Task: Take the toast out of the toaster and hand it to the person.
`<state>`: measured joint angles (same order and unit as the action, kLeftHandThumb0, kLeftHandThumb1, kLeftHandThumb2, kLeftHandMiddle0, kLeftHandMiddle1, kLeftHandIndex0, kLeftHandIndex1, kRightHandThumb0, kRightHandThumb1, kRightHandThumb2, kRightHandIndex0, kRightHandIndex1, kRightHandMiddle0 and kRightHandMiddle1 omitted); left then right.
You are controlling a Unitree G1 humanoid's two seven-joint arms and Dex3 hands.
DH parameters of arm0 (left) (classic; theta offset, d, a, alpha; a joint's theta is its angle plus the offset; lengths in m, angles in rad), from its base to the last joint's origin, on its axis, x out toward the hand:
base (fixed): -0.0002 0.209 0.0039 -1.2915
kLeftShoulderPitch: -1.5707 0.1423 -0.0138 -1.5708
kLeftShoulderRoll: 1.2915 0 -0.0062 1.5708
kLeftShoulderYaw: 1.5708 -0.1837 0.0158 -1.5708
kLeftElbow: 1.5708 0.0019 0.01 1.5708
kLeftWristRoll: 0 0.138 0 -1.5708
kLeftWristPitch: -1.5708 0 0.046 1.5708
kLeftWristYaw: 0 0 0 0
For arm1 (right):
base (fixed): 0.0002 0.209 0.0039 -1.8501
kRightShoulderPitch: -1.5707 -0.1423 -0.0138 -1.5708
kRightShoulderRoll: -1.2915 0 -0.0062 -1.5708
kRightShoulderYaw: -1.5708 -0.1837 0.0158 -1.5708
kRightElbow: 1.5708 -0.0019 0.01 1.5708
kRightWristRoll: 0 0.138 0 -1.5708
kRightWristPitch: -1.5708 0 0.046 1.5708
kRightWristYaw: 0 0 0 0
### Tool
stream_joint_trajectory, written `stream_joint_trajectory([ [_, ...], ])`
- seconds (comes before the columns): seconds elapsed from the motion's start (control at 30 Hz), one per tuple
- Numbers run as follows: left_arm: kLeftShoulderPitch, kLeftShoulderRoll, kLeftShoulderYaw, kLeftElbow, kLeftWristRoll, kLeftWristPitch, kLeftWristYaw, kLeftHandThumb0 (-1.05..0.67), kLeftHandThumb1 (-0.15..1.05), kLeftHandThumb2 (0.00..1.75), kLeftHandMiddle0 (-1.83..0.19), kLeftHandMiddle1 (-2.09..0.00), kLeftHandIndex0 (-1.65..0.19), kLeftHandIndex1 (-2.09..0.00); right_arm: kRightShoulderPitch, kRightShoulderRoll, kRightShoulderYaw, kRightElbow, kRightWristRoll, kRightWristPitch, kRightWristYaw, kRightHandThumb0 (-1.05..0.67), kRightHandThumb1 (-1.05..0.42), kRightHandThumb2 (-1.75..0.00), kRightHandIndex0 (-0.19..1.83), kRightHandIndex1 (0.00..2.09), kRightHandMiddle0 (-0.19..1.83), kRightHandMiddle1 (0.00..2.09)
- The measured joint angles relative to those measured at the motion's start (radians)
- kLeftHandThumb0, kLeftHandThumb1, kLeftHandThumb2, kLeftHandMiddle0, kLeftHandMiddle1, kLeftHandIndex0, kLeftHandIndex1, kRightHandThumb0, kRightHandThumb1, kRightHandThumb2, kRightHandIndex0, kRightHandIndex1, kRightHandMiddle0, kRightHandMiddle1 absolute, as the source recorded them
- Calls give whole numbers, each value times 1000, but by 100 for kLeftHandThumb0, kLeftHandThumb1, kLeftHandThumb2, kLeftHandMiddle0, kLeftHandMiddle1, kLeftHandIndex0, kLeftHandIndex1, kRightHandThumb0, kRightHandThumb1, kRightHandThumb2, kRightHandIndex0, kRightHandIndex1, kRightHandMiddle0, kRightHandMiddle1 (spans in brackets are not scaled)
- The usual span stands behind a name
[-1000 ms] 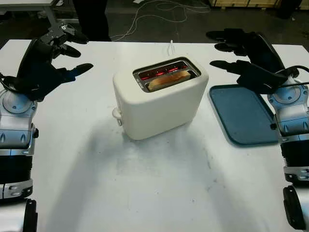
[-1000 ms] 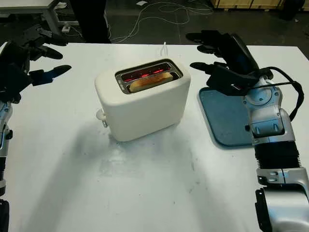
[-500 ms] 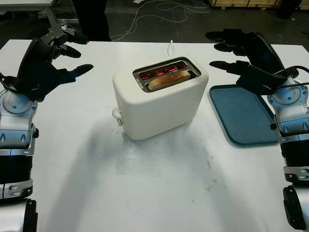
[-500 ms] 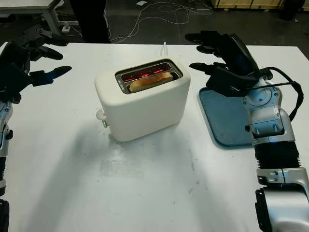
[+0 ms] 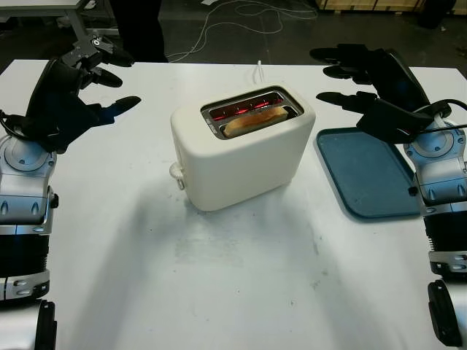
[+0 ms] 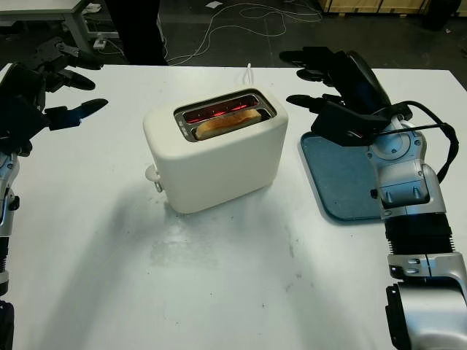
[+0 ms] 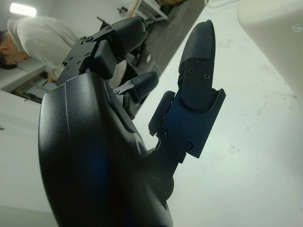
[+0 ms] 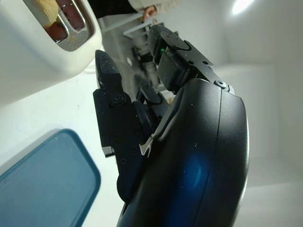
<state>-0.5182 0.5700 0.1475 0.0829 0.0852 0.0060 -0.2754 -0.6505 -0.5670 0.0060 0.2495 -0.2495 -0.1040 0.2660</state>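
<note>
While both arms are raised above the table, this is what can be seen:

Left hand: the left hand (image 5: 86, 87) is in the air over the far left part of the table, well apart from the toaster; it holds nothing and its fingers (image 7: 199, 61) are stretched out, not curled.

Right hand: the right hand (image 5: 365, 80) is in the air just beyond the far end of the tray, to the right of the toaster; it holds nothing and its fingers (image 8: 111, 104) are also stretched out.

Toaster: the cream toaster (image 5: 244, 149) stands in the middle of the table, turned at a slight angle, with a round knob on its lower left end; the inside of the slots shows a red glow.

Toast: the toast (image 5: 255, 120) sits in the nearer slot, and its top edge comes a little above the slot.

Tray: a dark blue-green tray (image 5: 368, 175) with rounded corners lies flat on the table, just to the right of the toaster, not touching it.

Table: the white table (image 5: 233, 284) has grey scuffs and small marks in front of the toaster.

Room: behind the table there is a dark floor with a loose white cable (image 5: 233, 18) lying on it; a person in dark trousers (image 5: 139, 25) stands at the far edge, on the left.
</note>
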Motion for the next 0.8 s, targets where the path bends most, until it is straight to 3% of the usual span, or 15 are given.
stream_joint_trajectory([
  [0.8, 0, 0, 1, 1, -1, -2, 0, -54, 66, 45, -20, -124, -23, -105, 0, 0, -1, 30, 10, -40, 0, -25, -92, -4, 72, 4, 66, 0],
])
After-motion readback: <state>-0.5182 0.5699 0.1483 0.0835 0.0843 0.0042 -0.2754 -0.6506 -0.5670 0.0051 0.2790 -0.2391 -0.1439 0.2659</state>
